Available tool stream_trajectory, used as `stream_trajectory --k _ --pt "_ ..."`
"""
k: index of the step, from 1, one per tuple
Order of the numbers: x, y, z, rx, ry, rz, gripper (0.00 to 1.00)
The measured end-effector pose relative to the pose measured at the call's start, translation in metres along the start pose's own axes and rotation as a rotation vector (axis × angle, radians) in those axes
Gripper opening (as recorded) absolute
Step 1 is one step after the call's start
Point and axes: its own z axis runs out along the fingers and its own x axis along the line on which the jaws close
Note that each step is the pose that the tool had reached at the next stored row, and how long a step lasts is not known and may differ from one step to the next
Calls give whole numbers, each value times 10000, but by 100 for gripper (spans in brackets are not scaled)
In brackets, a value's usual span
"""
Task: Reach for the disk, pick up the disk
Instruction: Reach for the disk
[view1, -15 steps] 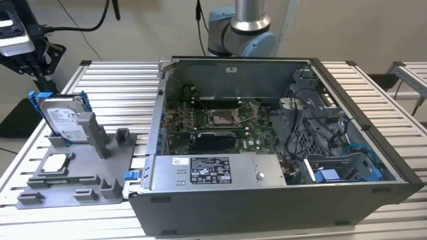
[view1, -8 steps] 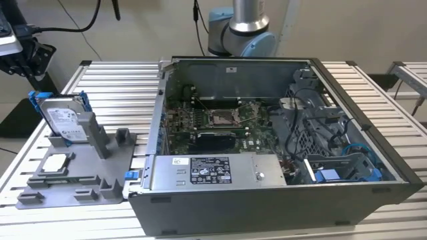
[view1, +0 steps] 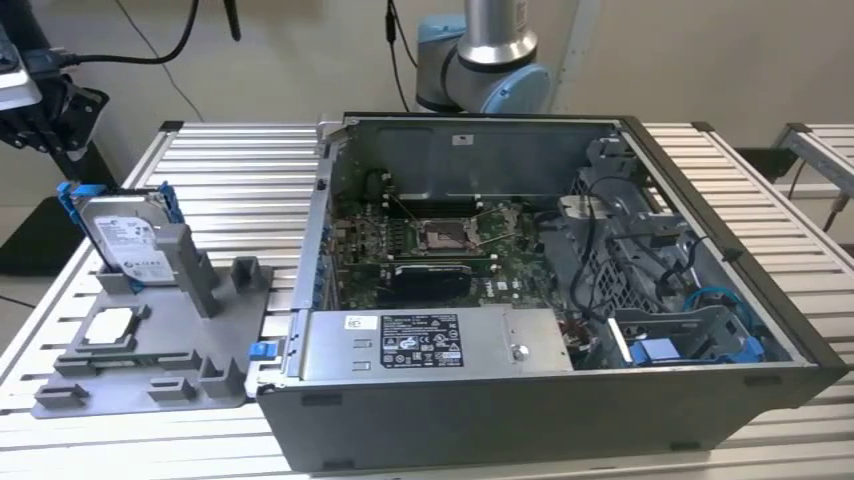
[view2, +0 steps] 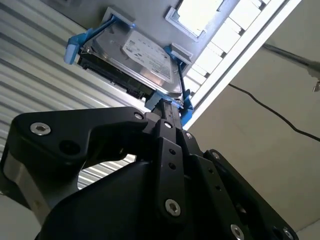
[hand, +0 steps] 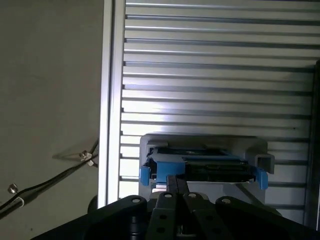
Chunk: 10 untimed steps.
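Note:
The disk (view1: 127, 235), a silver hard drive with a white label in a blue bracket, stands on edge in a grey holder (view1: 200, 300) at the exterior view's left. My black gripper (view1: 60, 115) hangs at the far left edge, above and behind the disk and apart from it. In both wrist views the disk (view2: 145, 60) (hand: 200, 167) lies just beyond the fingertips. The gripper (view2: 169, 107) (hand: 176, 181) has its fingers pressed together with nothing between them.
A small square silver chip (view1: 111, 328) lies on the grey holder. An open computer case (view1: 534, 280) takes up the middle of the slatted metal table (view1: 227, 170). The arm's base (view1: 481, 60) stands behind it. A cable (hand: 50, 180) runs along the floor beside the table.

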Motion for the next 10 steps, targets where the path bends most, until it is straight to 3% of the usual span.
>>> stream_trajectory --k 10 --pt "0 0 1 0 -1 -5 0"
